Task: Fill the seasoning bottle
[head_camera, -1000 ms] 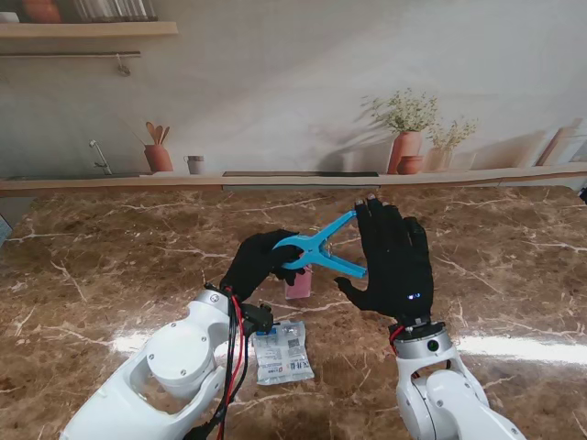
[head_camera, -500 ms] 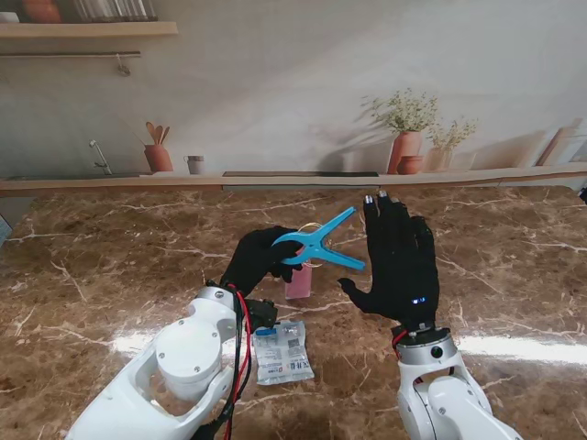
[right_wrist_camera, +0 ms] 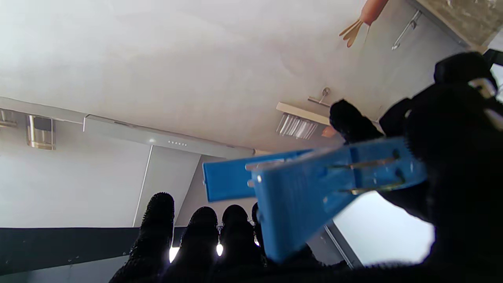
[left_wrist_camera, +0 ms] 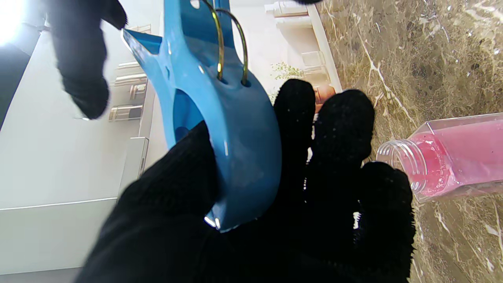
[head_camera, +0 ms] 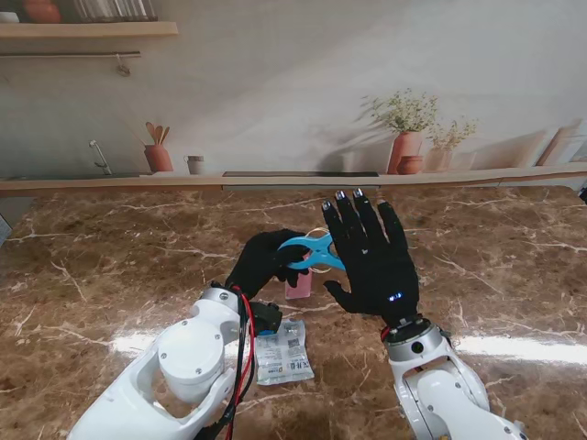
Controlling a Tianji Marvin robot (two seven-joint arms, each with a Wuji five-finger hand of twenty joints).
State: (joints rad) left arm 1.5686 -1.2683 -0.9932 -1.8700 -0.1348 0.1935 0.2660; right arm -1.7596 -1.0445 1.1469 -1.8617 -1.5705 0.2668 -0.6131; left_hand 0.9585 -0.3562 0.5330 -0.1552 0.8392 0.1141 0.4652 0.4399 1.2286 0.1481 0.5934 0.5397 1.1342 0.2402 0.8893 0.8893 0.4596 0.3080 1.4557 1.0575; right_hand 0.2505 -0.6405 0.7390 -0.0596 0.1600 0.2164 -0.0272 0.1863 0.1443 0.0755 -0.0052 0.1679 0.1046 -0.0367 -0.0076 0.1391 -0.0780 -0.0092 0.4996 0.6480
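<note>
My left hand (head_camera: pixel 260 264) is shut on the jaw end of a blue spring clip (head_camera: pixel 307 252), held up over the table. Its black fingers (left_wrist_camera: pixel 334 165) wrap the clip (left_wrist_camera: pixel 224 129) in the left wrist view. My right hand (head_camera: pixel 369 252) is open with fingers straight and spread, its palm right at the clip's handles, hiding them in the stand view. The right wrist view has the clip (right_wrist_camera: pixel 314 184) lying across the right fingers (right_wrist_camera: pixel 196 239). A clear uncapped seasoning bottle (head_camera: pixel 298 286) of pink contents stands on the table under the clip; its open neck (left_wrist_camera: pixel 404 165) shows.
A clear plastic seasoning packet (head_camera: pixel 282 352) lies flat on the brown marble table (head_camera: pixel 110 266), nearer to me than the bottle and beside my left forearm. A ledge with pots and plants (head_camera: pixel 408 137) runs along the far edge.
My right hand has moved left toward the clip and now covers its handles. The left hand has kept its hold, and the clip has shifted slightly nearer to me.
</note>
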